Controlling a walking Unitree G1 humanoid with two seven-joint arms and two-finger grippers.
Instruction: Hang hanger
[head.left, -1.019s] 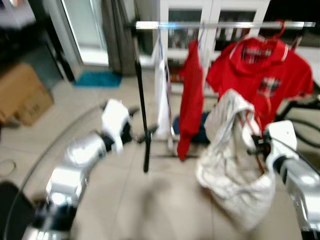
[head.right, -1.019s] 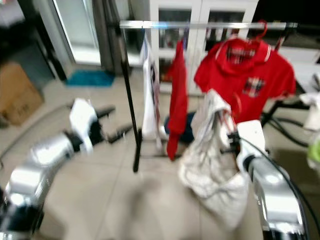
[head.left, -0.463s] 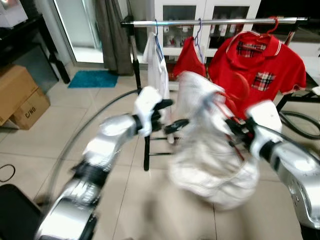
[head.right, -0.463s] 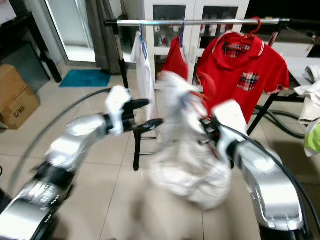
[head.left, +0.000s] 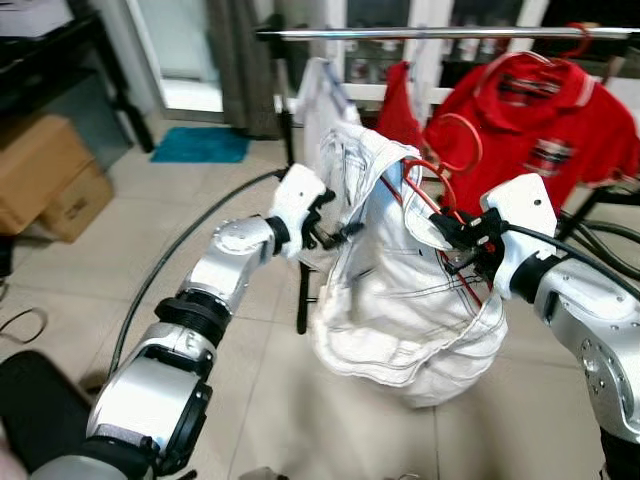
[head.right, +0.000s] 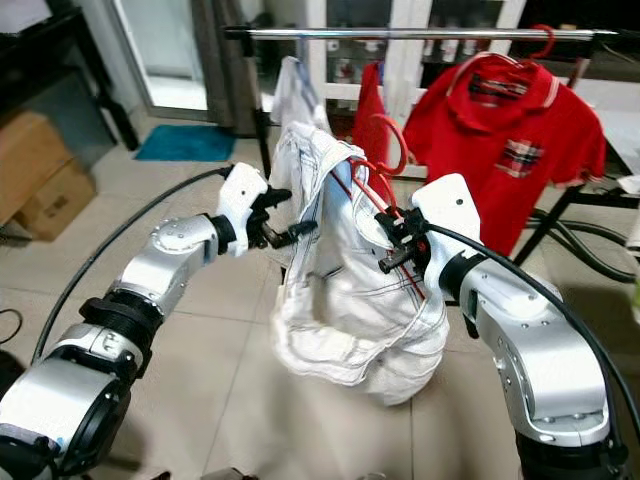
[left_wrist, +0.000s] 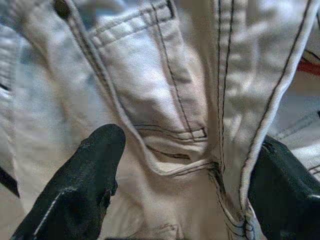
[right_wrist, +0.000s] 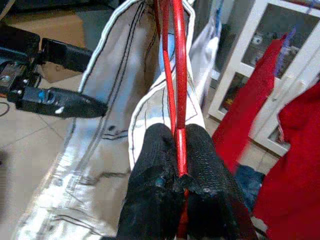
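Observation:
A red hanger (head.right: 385, 160) carries a white garment with dark stitching (head.left: 400, 300). My right gripper (head.right: 395, 245) is shut on the hanger's red wire (right_wrist: 179, 100) and holds it up in front of the clothes rail (head.left: 450, 33). The hanger's hook stands below the rail and clear of it. My left gripper (head.left: 335, 232) is open at the garment's left edge. In the left wrist view its black fingers (left_wrist: 85, 185) are spread, with a seamed fold of the white fabric (left_wrist: 170, 125) between them.
On the rail hang a red polo shirt (head.left: 560, 130), a narrow red garment (head.left: 400, 95) and a white shirt (head.left: 320, 90). The rack's black post (head.left: 300, 290) stands behind the garment. Cardboard boxes (head.left: 45, 175) sit at the left, a blue mat (head.left: 200, 145) beyond them. A black cable (head.left: 170, 270) runs along the floor.
My left gripper has reached in and now has the white garment's edge between its fingers. The right gripper still holds the hanger, and the garment hangs steadier.

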